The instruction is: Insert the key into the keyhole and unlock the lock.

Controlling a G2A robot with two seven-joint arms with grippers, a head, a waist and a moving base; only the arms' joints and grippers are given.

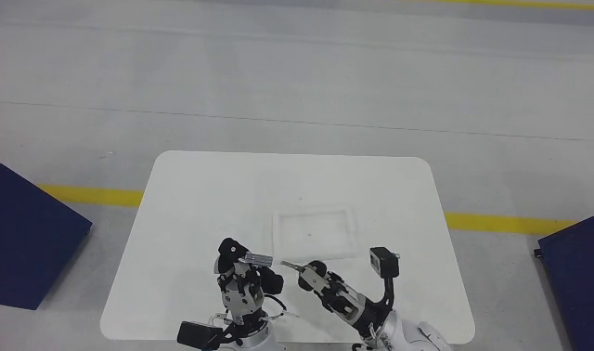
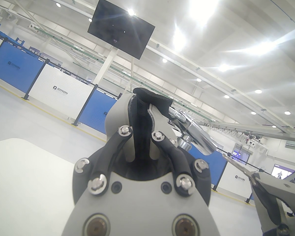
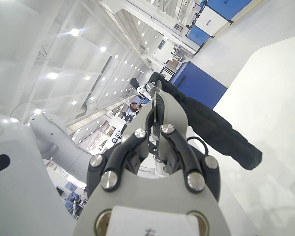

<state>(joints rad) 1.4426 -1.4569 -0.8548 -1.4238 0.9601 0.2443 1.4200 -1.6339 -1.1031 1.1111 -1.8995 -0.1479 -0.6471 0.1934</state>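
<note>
Just short of lock (image 2: pixel 195 133) keyhole (image 3: pixel 153 90): key (image 2: pixel 237 164) tip, roughly lined up, not in yet. Left gripper (image 2: pixel 150 104) jaws clamped on lock body; right gripper (image 3: pixel 157 106) jaws pinched shut on key. Insertion step in hand. Next: straight push along keyhole axis, then twist.

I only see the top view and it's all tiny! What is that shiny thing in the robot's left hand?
Observer: The left wrist view shows a shiny silver metal padlock, clamped in the left hand.
Operator: Has anything gone inside it?
Observer: No. The flat silver metal key points at its end, a small gap between them.
Operator: Where will it go in?
Observer: The right wrist view shows a round keyhole just ahead of the key, pinched edge-on in the right hand.
</note>
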